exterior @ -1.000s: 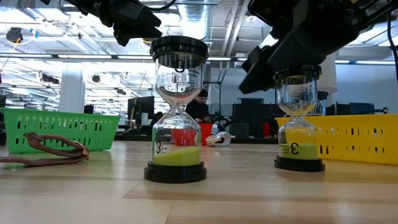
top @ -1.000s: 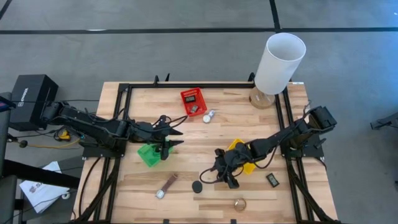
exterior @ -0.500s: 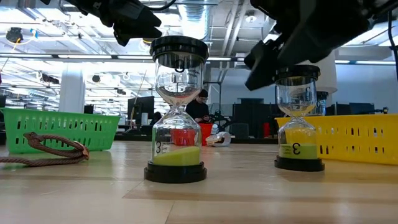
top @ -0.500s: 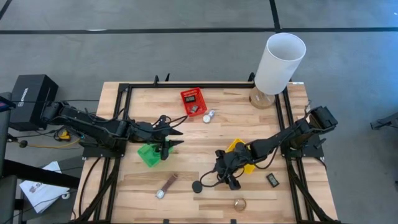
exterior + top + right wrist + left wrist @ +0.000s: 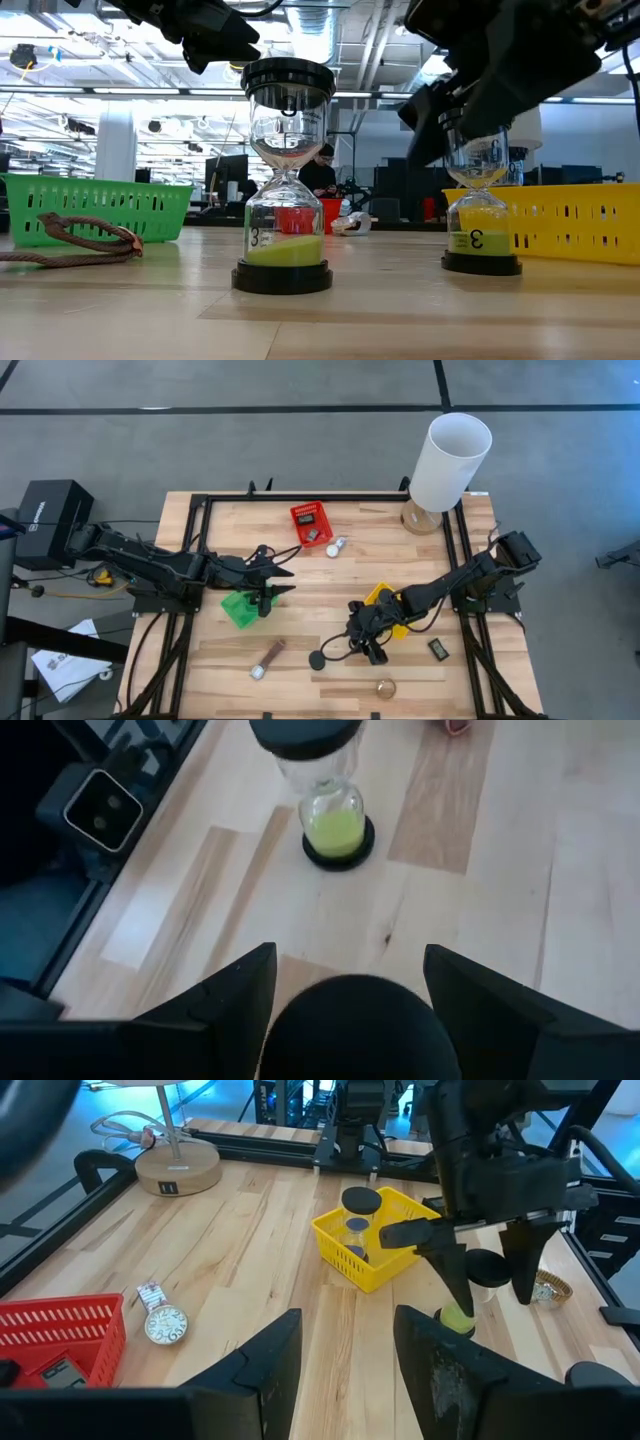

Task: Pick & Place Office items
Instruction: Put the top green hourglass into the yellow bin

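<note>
R gripper (image 5: 372, 650) fingers spread, straddling black-capped hourglass (image 5: 350, 1020) near table (image 5: 300, 570) front-mid, beside yellow basket (image 5: 392, 608) | 2nd hourglass (image 5: 335, 795) stands closer to front edge | L gripper (image 5: 280, 580) released, over green basket (image 5: 238, 610) – we see nothing held

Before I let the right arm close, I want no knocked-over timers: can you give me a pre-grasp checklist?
1. Right gripper open: ok, fingers spread to either side of the near hourglass.
2. Centred on its black cap: ok in the right wrist view.
3. Fingers low enough to grip the glass: cannot tell; in the low view they sit around cap height.
4. Second hourglass out of the way: ok, it stands apart, upright.
5. Yellow basket has room: cannot tell; one hourglass is already in it.
6. Left gripper out of the way: ok, over by the green basket.
</note>
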